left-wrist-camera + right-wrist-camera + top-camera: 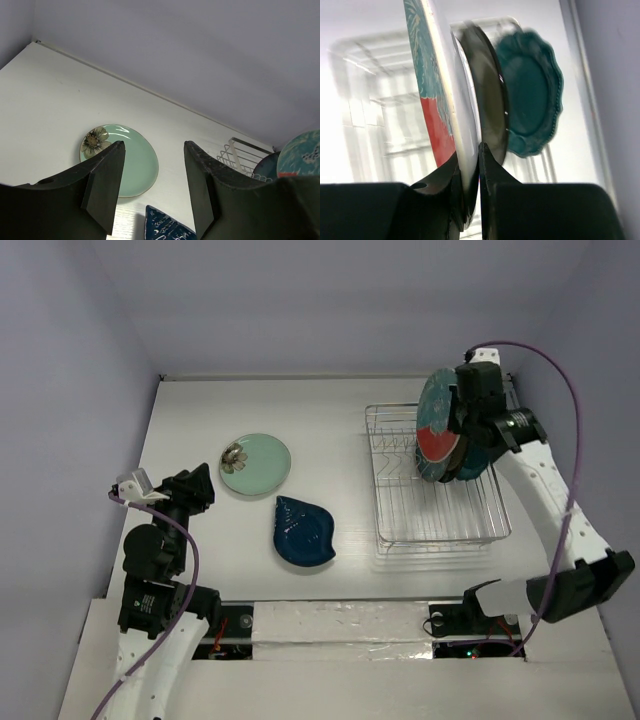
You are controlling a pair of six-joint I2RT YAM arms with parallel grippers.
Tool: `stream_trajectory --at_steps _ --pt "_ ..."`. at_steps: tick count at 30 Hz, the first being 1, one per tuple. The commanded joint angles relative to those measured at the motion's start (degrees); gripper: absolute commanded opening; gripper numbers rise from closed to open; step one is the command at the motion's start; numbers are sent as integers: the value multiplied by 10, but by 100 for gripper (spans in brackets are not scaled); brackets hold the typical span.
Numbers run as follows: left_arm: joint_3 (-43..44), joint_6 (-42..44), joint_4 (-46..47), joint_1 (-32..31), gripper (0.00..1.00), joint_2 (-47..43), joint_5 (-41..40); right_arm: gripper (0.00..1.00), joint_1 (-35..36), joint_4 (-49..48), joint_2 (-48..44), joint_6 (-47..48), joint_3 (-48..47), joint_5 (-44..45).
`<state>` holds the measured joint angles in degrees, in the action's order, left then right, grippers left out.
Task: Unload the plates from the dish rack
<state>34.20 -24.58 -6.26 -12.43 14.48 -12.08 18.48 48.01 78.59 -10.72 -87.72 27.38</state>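
My right gripper [462,418] is shut on the rim of the red-and-teal speckled plate [435,428] and holds it on edge above the far right part of the silver wire dish rack [400,502]. In the right wrist view the plate [437,95] sits clamped between the fingers [492,175]; behind it stand a dark-rimmed plate [487,90] and a teal scalloped plate [532,107]. A mint-green flower plate [255,464] and a dark blue leaf-shaped plate [303,532] lie flat on the table. My left gripper [200,487] is open and empty left of them.
The rack's near and left rows of tines hold nothing. A back wall and side walls enclose the white table [250,410]. In the left wrist view the mint plate [135,162] and the leaf plate's tip [165,227] lie ahead, the rack [240,155] at right.
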Motion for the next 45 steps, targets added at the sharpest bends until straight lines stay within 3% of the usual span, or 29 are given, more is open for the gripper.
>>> stream_trajectory --at_steps 1,6,10,14,25,45 --pt "-7 0 27 -3 47 -4 2 0 25 -97 -80 -42 -66 -61" --pt "-7 -1 28 -3 47 -4 2 0 109 -235 -81 -144 10 -169" --pt "-7 -1 27 -3 47 -2 2 0 164 -379 -13 -266 40 -245" --pt "-5 0 21 -3 47 -2 2 0 215 -514 115 -376 1 -296" --pt "-6 -2 20 -3 47 2 2 0 253 -622 349 -506 -85 -338" --pt "-5 -3 22 -3 47 0 2 0 269 -652 457 -567 -83 -348"
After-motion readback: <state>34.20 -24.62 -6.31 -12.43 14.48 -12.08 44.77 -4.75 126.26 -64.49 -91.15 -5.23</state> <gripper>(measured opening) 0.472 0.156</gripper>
